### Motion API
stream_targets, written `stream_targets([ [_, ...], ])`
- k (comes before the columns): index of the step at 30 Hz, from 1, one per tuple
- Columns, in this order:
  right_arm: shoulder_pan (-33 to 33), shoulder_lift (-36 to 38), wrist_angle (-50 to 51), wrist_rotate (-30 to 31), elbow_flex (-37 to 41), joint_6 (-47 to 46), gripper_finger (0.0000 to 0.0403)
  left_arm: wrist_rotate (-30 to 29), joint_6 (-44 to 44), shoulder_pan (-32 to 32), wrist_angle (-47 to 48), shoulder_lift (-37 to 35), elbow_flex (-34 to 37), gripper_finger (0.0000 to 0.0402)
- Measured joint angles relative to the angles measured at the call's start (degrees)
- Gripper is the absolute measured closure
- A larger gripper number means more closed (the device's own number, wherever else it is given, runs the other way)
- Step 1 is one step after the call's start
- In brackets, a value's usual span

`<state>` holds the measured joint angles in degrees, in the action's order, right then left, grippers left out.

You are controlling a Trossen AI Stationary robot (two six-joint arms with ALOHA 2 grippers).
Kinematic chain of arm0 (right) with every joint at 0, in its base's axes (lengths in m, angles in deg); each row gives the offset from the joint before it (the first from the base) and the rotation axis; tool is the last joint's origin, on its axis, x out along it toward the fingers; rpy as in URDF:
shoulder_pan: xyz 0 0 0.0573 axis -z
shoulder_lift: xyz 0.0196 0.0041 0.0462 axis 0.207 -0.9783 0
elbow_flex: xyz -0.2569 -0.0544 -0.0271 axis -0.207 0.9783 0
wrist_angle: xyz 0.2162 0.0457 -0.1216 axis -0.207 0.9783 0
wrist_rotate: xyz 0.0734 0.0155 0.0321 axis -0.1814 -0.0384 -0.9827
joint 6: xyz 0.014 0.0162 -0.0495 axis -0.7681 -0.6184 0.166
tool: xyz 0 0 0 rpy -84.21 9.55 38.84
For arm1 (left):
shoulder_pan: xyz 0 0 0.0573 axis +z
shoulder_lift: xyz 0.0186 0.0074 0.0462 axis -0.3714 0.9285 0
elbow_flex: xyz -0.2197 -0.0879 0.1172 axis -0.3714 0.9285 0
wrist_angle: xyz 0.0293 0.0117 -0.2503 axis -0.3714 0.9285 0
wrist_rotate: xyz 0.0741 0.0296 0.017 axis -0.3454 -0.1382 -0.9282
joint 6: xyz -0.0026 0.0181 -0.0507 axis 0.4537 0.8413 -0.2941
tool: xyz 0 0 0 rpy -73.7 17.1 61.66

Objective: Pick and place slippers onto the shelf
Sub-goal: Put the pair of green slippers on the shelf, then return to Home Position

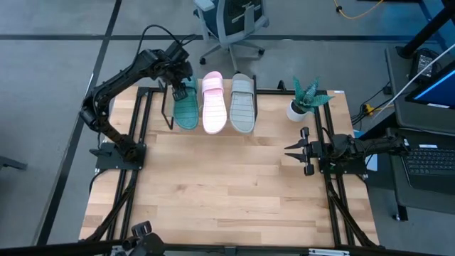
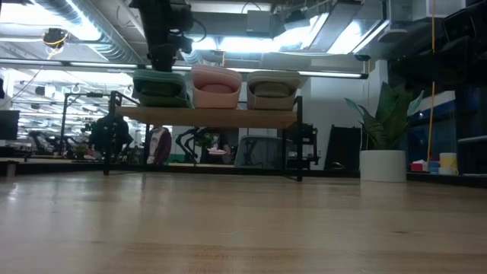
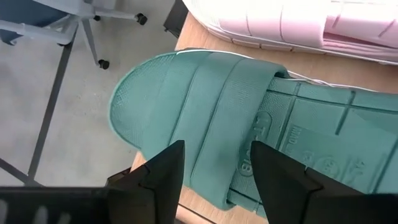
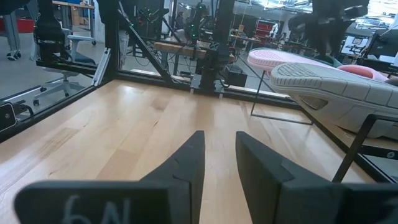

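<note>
Three slippers lie side by side, soles down, on the shelf (image 2: 205, 116) at the table's far edge: teal (image 1: 186, 108), pink (image 1: 214, 107) and grey (image 1: 242, 107). The teal slipper (image 3: 205, 106) has its toe end sticking out past the shelf's far edge. My left gripper (image 3: 217, 155) stands open, slanting down over the teal slipper's strap; the low view shows it (image 2: 163, 57) just above that slipper (image 2: 160, 85). At the table's right edge, my right gripper (image 1: 295, 151) lies level and open, its fingers (image 4: 186, 155) with nothing between them. My left gripper's open fingers (image 3: 168, 165) stand over the teal slipper's strap (image 3: 214, 124) near its toe end, coming from above and slanting. Whether the fingertips touch the strap, I cannot tell. The slipper lies flat on the shelf.
A white pot with a green plant (image 1: 302, 99) stands at the far right of the table. An office chair (image 1: 231, 25) is on the floor beyond the far edge. The wooden tabletop (image 1: 227, 185) in front of the shelf holds nothing else.
</note>
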<state>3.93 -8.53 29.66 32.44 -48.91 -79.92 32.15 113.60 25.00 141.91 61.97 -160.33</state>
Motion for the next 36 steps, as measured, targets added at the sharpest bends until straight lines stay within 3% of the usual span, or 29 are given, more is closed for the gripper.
stream_targets([
  [20, 0.00, 0.01, 0.00, 0.00, 0.00, -0.37, 0.0311, 7.22, -2.55, -4.31, 0.31, -14.58, 0.00, 0.0225],
  [26, -0.01, 0.02, -0.09, -0.02, 0.00, -4.40, 0.0311, 19.88, -3.41, -5.53, 0.58, -21.78, 0.54, 0.0225],
  [30, 0.01, 0.01, 0.20, -1.67, -0.38, -7.43, 0.0311, 29.45, -3.97, -6.50, -6.33, -29.74, 8.24, 0.0225],
  [36, -0.07, 0.01, 2.13, -6.12, -5.51, -7.42, 0.0311, 24.52, -11.36, -11.36, -20.02, -43.66, 28.50, 0.0225],
])
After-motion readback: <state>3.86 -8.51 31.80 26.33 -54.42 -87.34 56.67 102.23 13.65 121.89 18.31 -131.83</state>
